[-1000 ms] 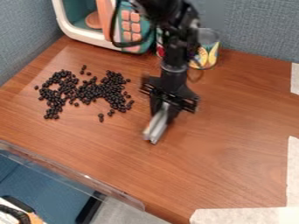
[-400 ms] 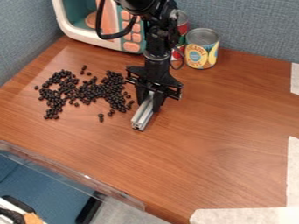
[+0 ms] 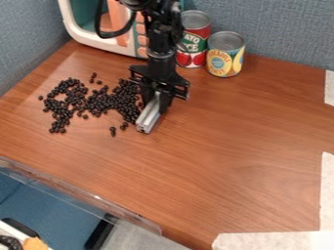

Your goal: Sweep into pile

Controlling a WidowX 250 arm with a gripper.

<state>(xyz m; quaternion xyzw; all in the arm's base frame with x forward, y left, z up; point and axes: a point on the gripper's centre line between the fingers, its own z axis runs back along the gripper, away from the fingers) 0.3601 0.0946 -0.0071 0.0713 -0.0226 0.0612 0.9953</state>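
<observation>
The tool (image 3: pixel 156 101) grips a metal bar (image 3: pixel 149 116) at the right edge of the black beans (image 3: pixel 102 102); they lie loosely spread on the bench (image 3: pixel 215 161), stragglers around them; most gathering seemingly remains.

The widest passage lies right of the tool (image 3: pixel 156 101) in the view and on toward the camera, over open desk (image 3: pixel 235 146). Left of the tool, scattered black beans (image 3: pixel 98 102) block a low pass, reaching close beside the metal bar (image 3: pixel 149 117) that juts from it. Behind and to the right, a red can (image 3: pixel 194 41) and a yellow can (image 3: pixel 225 56) stand in the way; behind and to the left, a toy microwave (image 3: pixel 98 41) does. Farther back, a partition (image 3: pixel 287 29) bars passage.
</observation>
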